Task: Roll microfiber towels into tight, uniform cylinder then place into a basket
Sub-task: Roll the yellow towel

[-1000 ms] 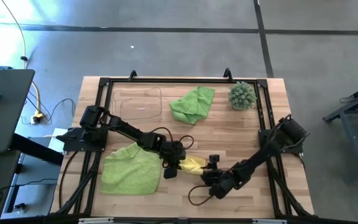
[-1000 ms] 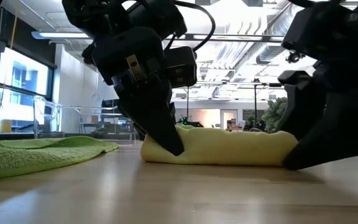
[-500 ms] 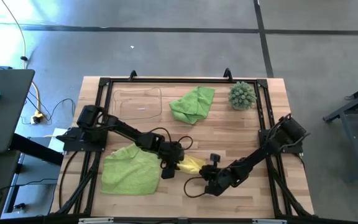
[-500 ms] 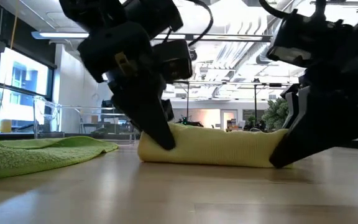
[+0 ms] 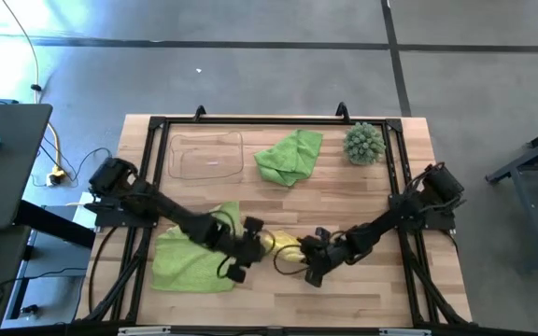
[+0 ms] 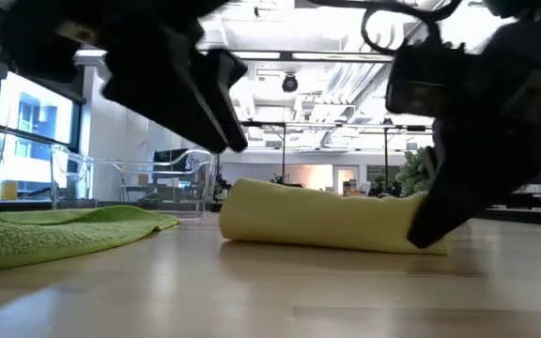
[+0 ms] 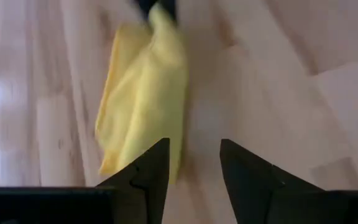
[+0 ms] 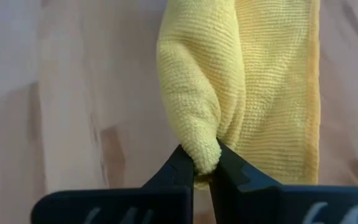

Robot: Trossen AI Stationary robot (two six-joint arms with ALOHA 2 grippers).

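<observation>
Lying near the surface's front edge, its long axis running left to right, the rolled yellow towel (image 5: pixel 283 246) is pinched at its right end by the right gripper (image 8: pixel 199 172), while the left gripper (image 7: pixel 193 163) stands released just off its left end.

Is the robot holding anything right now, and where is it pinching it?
The right gripper pinches one end of the rolled yellow towel. The left gripper is open, holding nothing.

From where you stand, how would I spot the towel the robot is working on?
On the wooden table, look at the front middle, where both arms meet. There lies the yellow towel, rolled, one end pinched by the right gripper. The other two towels are lime green and unrolled.
</observation>
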